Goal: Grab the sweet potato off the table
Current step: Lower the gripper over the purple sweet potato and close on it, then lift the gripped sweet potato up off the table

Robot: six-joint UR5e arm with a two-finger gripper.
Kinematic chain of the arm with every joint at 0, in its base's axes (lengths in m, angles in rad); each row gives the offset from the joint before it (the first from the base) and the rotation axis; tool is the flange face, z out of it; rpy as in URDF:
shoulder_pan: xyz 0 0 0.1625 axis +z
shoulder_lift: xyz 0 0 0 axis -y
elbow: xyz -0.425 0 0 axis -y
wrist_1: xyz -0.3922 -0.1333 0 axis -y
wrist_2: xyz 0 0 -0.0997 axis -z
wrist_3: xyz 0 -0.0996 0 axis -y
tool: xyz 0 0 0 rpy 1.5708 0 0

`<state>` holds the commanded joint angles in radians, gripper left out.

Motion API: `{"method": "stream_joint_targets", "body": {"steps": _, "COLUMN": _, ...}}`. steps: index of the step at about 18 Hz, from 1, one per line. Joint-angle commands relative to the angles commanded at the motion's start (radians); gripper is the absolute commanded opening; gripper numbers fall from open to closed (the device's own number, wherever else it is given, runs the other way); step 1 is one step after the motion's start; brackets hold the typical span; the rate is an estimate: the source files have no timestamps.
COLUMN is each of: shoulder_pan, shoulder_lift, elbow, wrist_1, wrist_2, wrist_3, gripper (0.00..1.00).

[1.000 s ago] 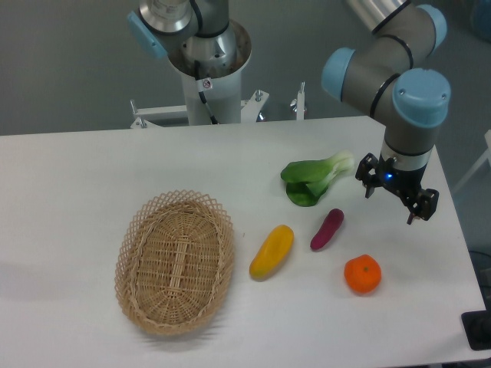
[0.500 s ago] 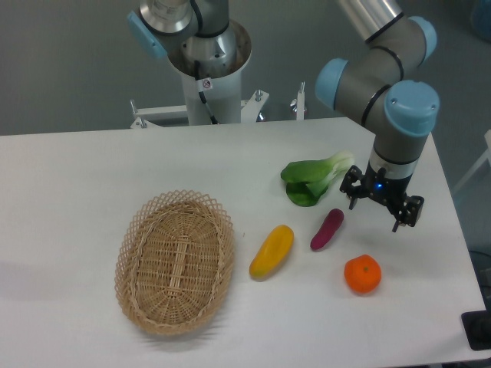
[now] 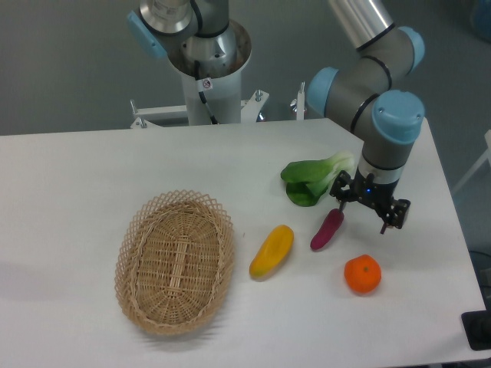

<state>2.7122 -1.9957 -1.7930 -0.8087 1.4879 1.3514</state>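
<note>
The fixed camera shows the black two-finger gripper [image 3: 364,211] with its jaws spread wide and nothing held between them; one fingertip hangs just above the upper end of the slender purple-magenta sweet potato [image 3: 326,230], the other out to the right over bare tabletop. The gripper points downward from the grey wrist of the UR5e arm [image 3: 381,134], whose joints carry light blue caps. The sweet potato lies on the large white table [image 3: 92,176], tilted so that its upper end points up and to the right, toward the gripper. Just above it, near the gripper's left side as seen in the picture, sits a green leafy bok choy with a pale stalk end [image 3: 314,178]. Below and to the right of the sweet potato rests a round orange fruit [image 3: 362,274], apart from it. To the left of the sweet potato lies a yellow-orange oblong mango-like fruit [image 3: 271,251], near but not touching. Further left stands an oval woven wicker basket [image 3: 175,261]. Behind the table rises the arm's white pedestal base [image 3: 209,73].
</note>
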Motion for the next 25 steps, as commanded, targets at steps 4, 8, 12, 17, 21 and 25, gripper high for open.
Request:
{"method": "stream_joint_targets", "body": {"steps": 4, "shoulder_pan": -0.020, "shoulder_lift": -0.012, "elbow": -0.026, "wrist_1": 0.043, "wrist_2": 0.006, "wrist_3": -0.040, "gripper": 1.00}}
{"method": "stream_joint_targets", "body": {"steps": 8, "shoulder_pan": -0.032, "shoulder_lift": -0.014, "elbow": -0.049, "wrist_1": 0.062, "wrist_2": 0.026, "wrist_3": -0.046, "gripper": 1.00}}
{"method": "stream_joint_targets", "body": {"steps": 12, "shoulder_pan": -0.039, "shoulder_lift": -0.028, "elbow": -0.062, "wrist_1": 0.100, "wrist_2": 0.028, "wrist_3": -0.051, "gripper": 1.00}}
{"method": "stream_joint_targets", "body": {"steps": 17, "shoulder_pan": -0.039, "shoulder_lift": -0.032, "elbow": -0.060, "wrist_1": 0.108, "wrist_2": 0.028, "wrist_3": -0.040, "gripper": 0.44}}
{"method": "stream_joint_targets", "body": {"steps": 21, "shoulder_pan": -0.039, "shoulder_lift": -0.035, "elbow": -0.059, "wrist_1": 0.106, "wrist_2": 0.028, "wrist_3": -0.038, "gripper": 0.42}}
{"method": "stream_joint_targets", "body": {"steps": 25, "shoulder_pan": -0.035, "shoulder_lift": -0.031, "elbow": -0.040, "wrist_1": 0.106, "wrist_2": 0.026, "wrist_3": -0.034, "gripper": 0.28}}
